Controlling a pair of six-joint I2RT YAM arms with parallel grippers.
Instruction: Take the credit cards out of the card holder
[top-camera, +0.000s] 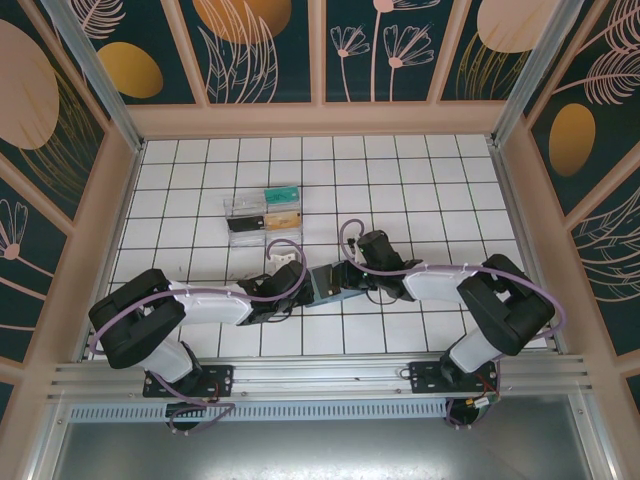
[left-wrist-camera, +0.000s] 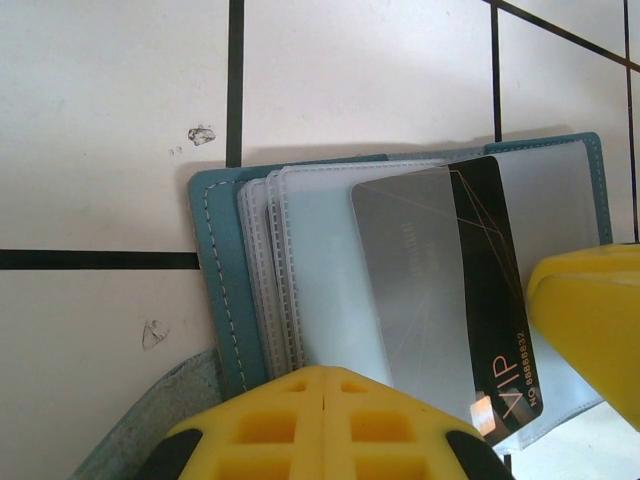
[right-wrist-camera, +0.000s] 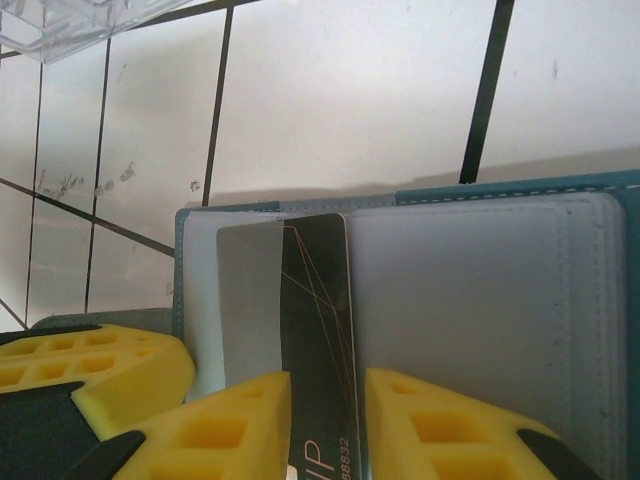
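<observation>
Right gripper (right-wrist-camera: 328, 388) is down over the glossy black plastic VIP card (left-wrist-camera: 480, 270). Its yellow fingers are parted a little and straddle the card's near end, with no clamp that I can see. Left gripper (left-wrist-camera: 325, 390) is closed, tips together at the six o'clock edge of the soft slate-blue bifold card holder (left-wrist-camera: 212, 270), apparently pinning it.

The card sits partly inside a clear sleeve, slightly skewed. The danger is that slick, flat face: the fingers may skate off it, or snag the sleeve and drag the holder along. If the left tips slip, the holder lifts too.

The holder lies near the centre of the white tiled tabletop (top-camera: 400, 170). At ten o'clock from it is a clear plastic box (top-camera: 245, 205) with coloured cards (top-camera: 283, 214). Teal floral wall panels (top-camera: 260, 50) close in the space.
</observation>
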